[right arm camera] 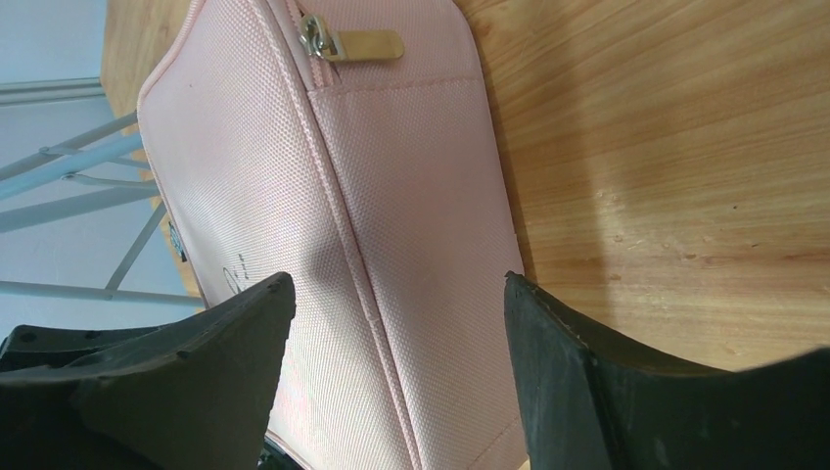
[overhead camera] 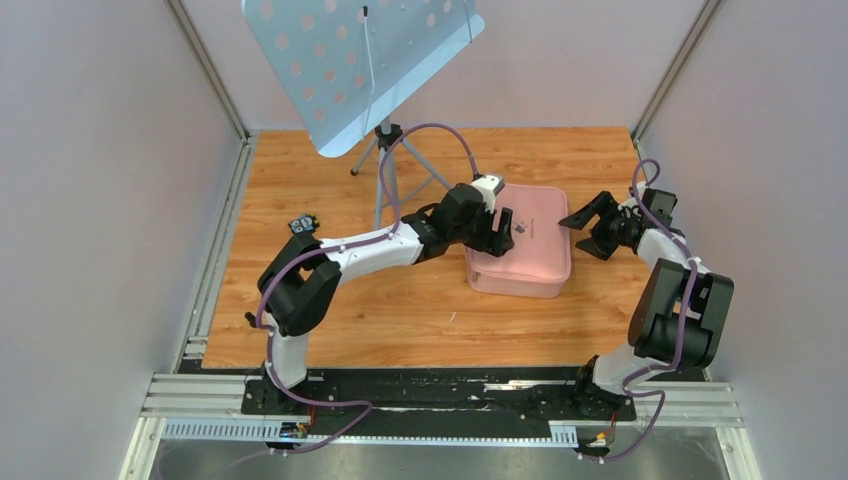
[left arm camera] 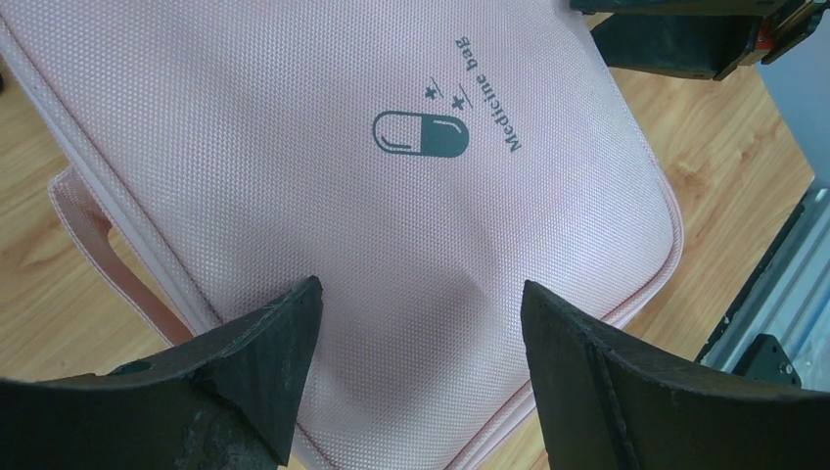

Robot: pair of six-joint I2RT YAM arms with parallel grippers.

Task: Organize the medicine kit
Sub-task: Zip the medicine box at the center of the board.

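- The pink medicine kit (overhead camera: 520, 255) lies flat and zipped shut on the wooden counter (overhead camera: 400, 300), its pill logo (left arm camera: 421, 134) facing up.
- The left arm stretches out from its bent elbow to the kit's left edge. Its pincer (overhead camera: 503, 236) is angled down over the lid, jaws wide, with nothing between them.
- The right arm folds at a raised elbow, wrist turned in toward the kit's right side. Its pincer (overhead camera: 572, 236) is just beside the case, spread wide and empty.
- A perforated music stand (overhead camera: 350, 70) stands behind the kit.
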